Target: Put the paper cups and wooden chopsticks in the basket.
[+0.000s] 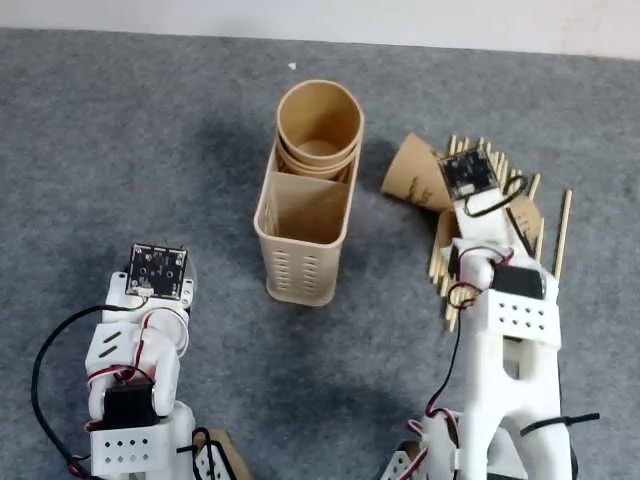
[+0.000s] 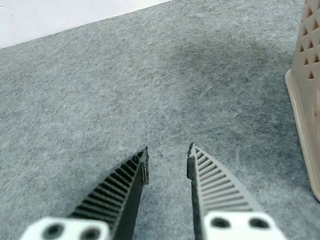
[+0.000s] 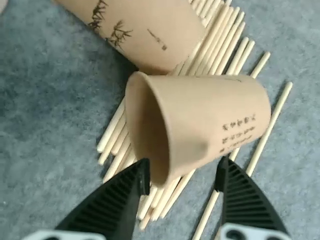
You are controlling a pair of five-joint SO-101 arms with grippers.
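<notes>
My right claw hung with its jaws apart, straddling the mouth end of a paper cup that lay on its side across the wooden chopsticks, right of the basket. I could not tell whether it touched the cup. Stacked cups stood in the basket's far compartment. A second loose cup and all the chopsticks were left. My left claw, also apart, hovered over the grey surface, near-left of the basket.
</notes>
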